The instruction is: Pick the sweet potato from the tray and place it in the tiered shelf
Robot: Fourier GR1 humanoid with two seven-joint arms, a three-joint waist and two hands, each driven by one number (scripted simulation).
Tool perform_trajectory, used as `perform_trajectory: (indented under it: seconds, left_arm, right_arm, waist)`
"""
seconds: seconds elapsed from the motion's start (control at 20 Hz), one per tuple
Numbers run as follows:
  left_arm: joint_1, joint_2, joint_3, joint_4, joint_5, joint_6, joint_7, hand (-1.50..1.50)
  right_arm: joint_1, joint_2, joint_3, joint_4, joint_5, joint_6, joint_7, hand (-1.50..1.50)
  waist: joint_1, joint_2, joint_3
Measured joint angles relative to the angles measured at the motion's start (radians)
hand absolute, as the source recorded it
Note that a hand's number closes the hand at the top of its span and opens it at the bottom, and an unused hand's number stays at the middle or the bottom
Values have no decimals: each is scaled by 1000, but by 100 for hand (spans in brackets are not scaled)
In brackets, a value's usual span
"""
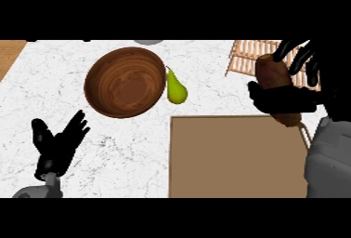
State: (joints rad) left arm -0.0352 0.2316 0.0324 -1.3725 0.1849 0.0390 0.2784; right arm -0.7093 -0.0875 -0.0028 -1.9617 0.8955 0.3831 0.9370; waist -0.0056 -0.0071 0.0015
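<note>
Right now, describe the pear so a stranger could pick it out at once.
Start at the big round wooden bowl on the white marble counter. Against the bowl's right rim lies the pear, above the flat brown tray. It is the only yellow-green thing here, small and teardrop-shaped with its stem pointing away.

— From where is the counter (89, 139) seen?
— From the robot's head, steeply down and close; forearms enter at the lower edge.
— Another view?
— None; this single view covers the counter top alone.
</note>
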Motion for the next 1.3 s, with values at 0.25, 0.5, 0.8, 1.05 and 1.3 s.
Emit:
perform_trajectory:
  seconds: [0.25,0.5,0.8,1.05,1.3]
  left_arm:
    - [-8,-15,-7,12,-20,8,-15,0]
    - [-19,-6,4,16,-12,-10,-3,0]
    - [-21,-6,16,19,-8,-24,-6,0]
    - [-33,-4,23,34,-11,-38,-10,0]
    - [-35,-25,6,17,-32,-17,5,0]
  right_arm:
    - [-168,-91,-142,62,-57,56,5,150]
    - [-306,-195,-265,222,-91,64,-22,150]
    - [-396,-319,-339,436,-112,38,-99,150]
    - [-444,-401,-363,611,-135,16,-193,150]
    - [-477,-455,-347,796,-129,-12,-305,150]
  waist:
    - [4,0,2]
    - [11,4,2]
    - [15,6,1]
    - [17,7,1]
    - [22,9,1]
